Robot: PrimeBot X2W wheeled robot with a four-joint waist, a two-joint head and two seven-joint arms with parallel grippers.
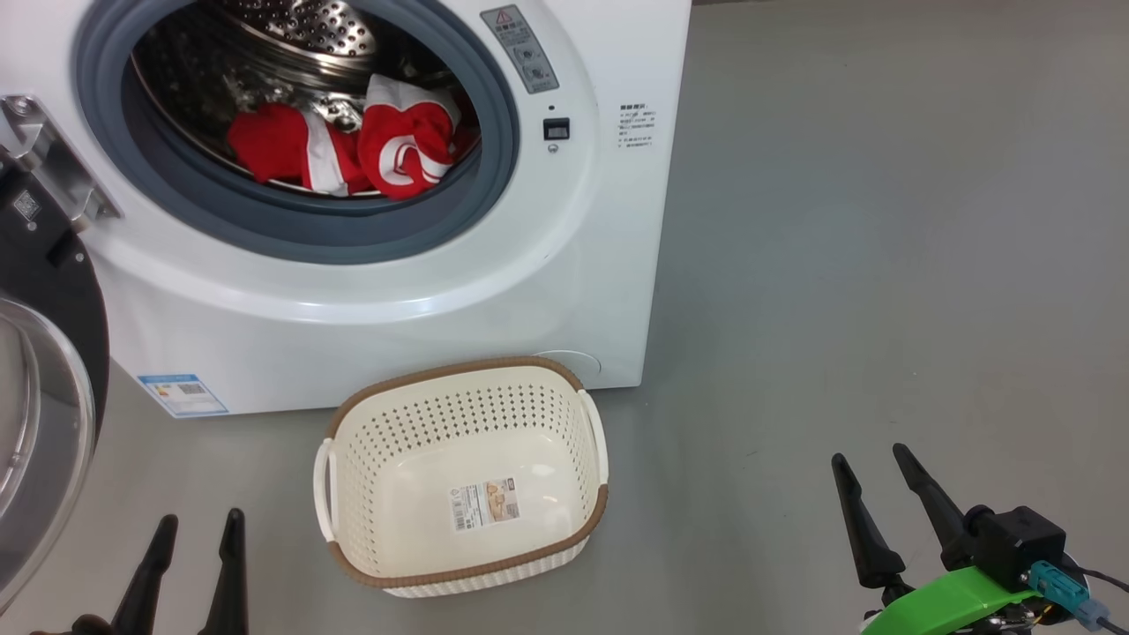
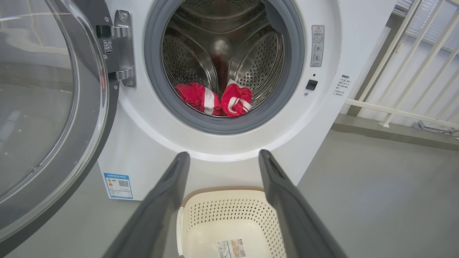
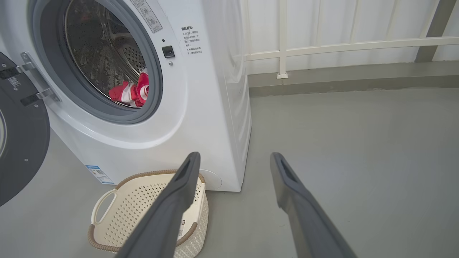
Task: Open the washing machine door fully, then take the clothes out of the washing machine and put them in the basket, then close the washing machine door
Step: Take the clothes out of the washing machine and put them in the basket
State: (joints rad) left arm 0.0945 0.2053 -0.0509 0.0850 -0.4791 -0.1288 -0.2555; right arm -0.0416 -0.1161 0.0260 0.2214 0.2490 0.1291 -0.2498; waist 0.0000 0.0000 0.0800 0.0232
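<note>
at the far left the washing machine door point(image 1: 53, 353) is hanging wide open on its metal hinge point(image 1: 48, 159), its glossy black rim and bulging glass window turned away from the opening, so the way into the drum is looking unobstructed. near it, at the lower left, the left end effector point(image 1: 201, 520) is hovering above the floor point(image 1: 882, 265) with its two dark fingers apart, gripping nothing. further right, the white washing machine point(image 1: 353, 326) is showing its grey rubber ring point(image 1: 291, 234) and perforated steel drum point(image 1: 326, 35). the clothes point(image 1: 353, 145), bright red with white stripes and trim, are lying crumpled at the near bottom of the drum, just behind the ring. the basket point(image 1: 459, 369), cream with a brown woven-look rim, is sitting on the floor just in front of the machine, below the opening, probably so each garment is needing only a short carry. at the lower right the right end effector point(image 1: 869, 459) is hovering with fingers spread, carrying nothing.
</note>
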